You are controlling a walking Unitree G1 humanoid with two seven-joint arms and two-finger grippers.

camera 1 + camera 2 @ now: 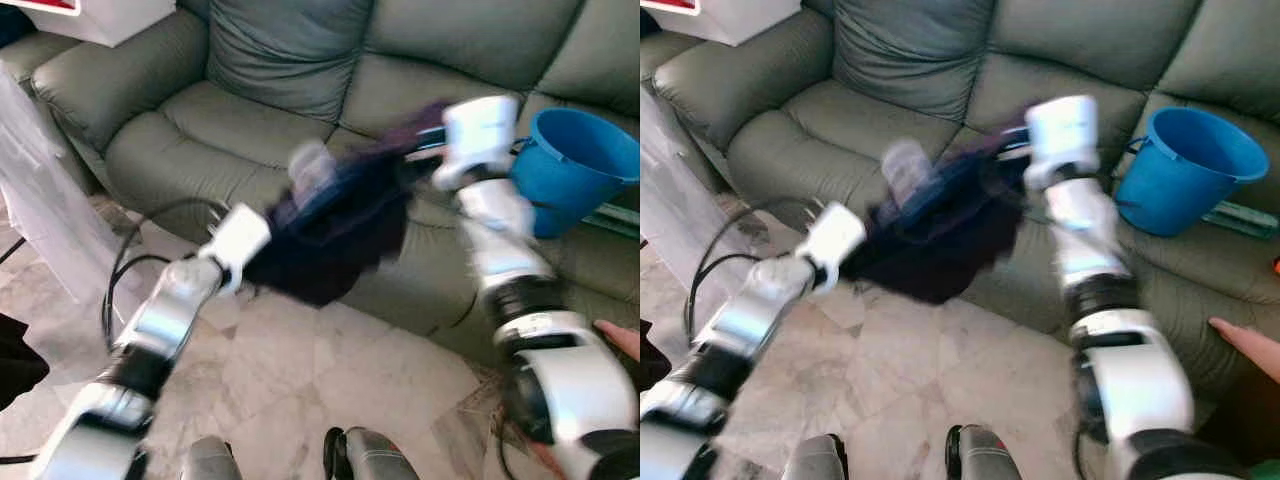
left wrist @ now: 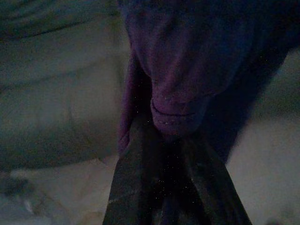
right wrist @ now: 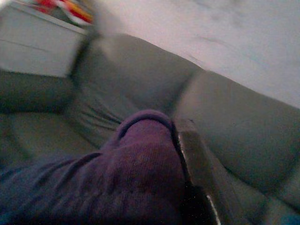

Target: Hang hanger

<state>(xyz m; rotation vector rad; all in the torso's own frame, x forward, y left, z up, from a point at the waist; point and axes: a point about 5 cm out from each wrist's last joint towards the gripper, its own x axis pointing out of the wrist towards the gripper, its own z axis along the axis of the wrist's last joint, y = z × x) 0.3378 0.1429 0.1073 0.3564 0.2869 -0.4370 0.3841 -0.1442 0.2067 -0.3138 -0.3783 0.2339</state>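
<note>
A: Where do we have the garment [image 1: 330, 235] now?

B: Stretched between our two arms, in the middle of the head view, hanging in front of the grey-green sofa [image 1: 250, 120] above the marble floor [image 1: 330, 390]. The left gripper [image 2: 171, 136] has its fingers pinched shut on a bunched fold of the purple cloth. The right gripper [image 1: 425, 145] holds the far end, upper centre of the frame, and in the right wrist view cloth bulges up against one finger, so we judge it closed on the fabric too.

A: And the hanger?

B: The frames are blurred; there may be a pale shape near the top edge of the cloth, but we cannot tell whether it is a hanger.

A: How will the cloth handle?

B: Soft, light and limp, we would say. It sags between the holds and will slide off anything smooth. Gripping at a seam or the shoulder edge should hold better than a loose fold.

A: Room to move?

B: Open floor at the lower centre. To the right sits a blue bucket [image 1: 575, 165] on the sofa, near our right arm, and a person's hand [image 1: 1250, 345] shows at the right edge. At the left, a black cable [image 1: 125, 270] loops beside our left arm; we should swing clear of all three.
</note>
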